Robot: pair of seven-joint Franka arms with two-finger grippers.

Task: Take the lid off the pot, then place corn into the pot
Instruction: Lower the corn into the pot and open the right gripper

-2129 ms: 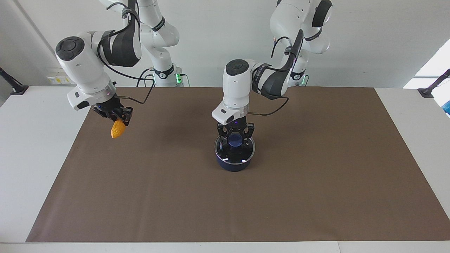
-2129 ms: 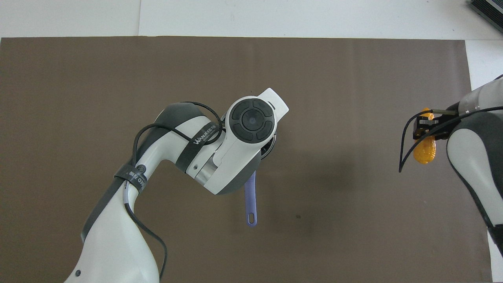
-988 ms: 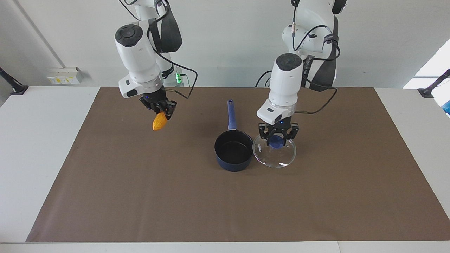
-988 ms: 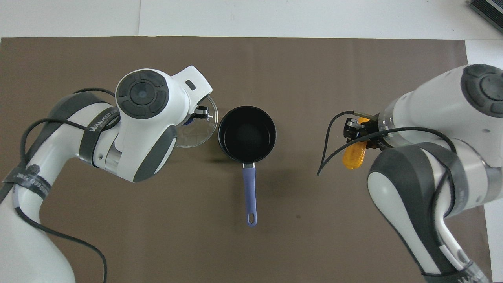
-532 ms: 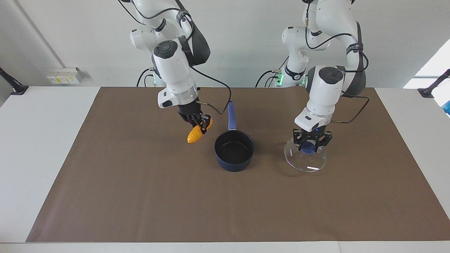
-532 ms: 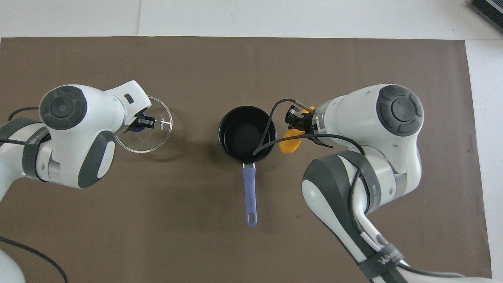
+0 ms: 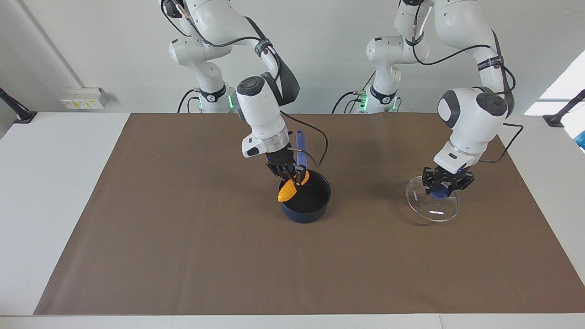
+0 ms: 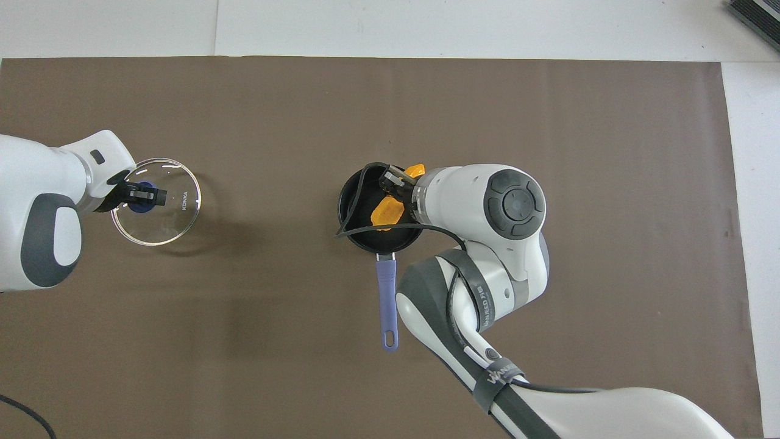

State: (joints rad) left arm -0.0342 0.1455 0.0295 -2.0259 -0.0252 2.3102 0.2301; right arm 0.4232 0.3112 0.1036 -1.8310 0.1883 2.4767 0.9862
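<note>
A: right gripper is over the pot, fingers clamped around the middle of the corn, cob hanging tilted with its low tip inside the rim. Pot open, mid-mat, handle pointing at the robots

B: handling?

A: corn looks like light hard plastic, bumpy kernels give the pads bite, so a middle pinch is fine. It's a bit shorter than the pot is wide, should drop in flat. Judgement only

B: and toward the left arm's end?

A: left gripper is closed on the blue knob of the lid, well apart from the pot. Lid sits tilted; low edge is well above the mat. Glass with metal rim: stiff, fragile, slick, heavier than the corn. Knob is the only sane hold; set it down gently

B: any text?

A: overhead: "KONKA" on the glass, "WANJEED" partly readable on the right arm's strap. Nothing else legible
</note>
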